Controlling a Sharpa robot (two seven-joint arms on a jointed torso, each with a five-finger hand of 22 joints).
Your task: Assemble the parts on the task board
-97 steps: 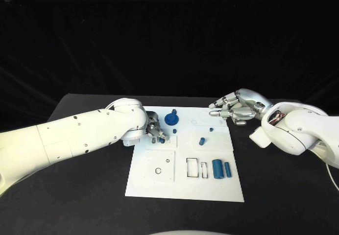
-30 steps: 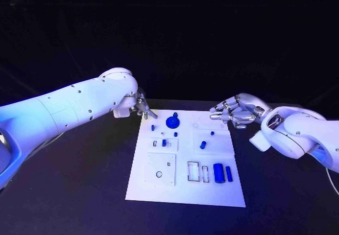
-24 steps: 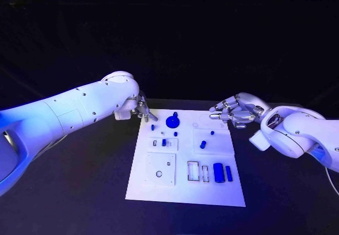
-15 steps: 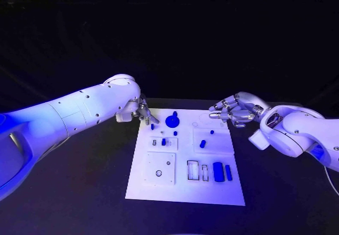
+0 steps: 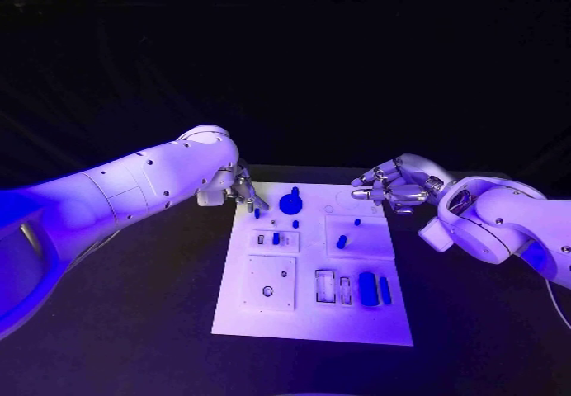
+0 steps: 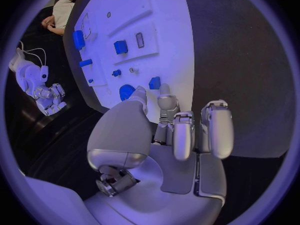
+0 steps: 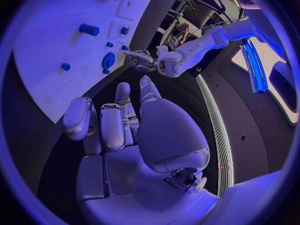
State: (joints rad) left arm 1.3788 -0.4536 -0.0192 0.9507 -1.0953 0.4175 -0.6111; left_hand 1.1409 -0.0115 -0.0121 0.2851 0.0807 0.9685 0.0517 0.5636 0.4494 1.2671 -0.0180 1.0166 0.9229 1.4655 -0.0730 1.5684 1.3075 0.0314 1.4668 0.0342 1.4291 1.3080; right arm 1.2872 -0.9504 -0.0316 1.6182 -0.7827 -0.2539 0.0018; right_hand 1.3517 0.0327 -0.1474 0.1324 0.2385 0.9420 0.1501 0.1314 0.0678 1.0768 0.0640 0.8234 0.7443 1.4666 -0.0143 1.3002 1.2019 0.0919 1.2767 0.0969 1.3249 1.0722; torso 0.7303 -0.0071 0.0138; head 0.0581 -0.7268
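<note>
Task board (image 5: pixel 312 318) lies mid-table, bare black table (image 5: pixel 131 330) on all sides. Blue parts (image 5: pixel 369 289) sit along it. Far corners: left hand (image 5: pixel 242 191) and right hand (image 5: pixel 390 187), both empty, fingers loosely spread.

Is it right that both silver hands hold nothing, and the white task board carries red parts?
Not quite: the head view shows the parts are blue. The left hand and right hand do hold nothing over the white task board.

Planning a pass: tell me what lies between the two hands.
Head view: between left hand and right hand, the board's far end with the big blue part.
</note>
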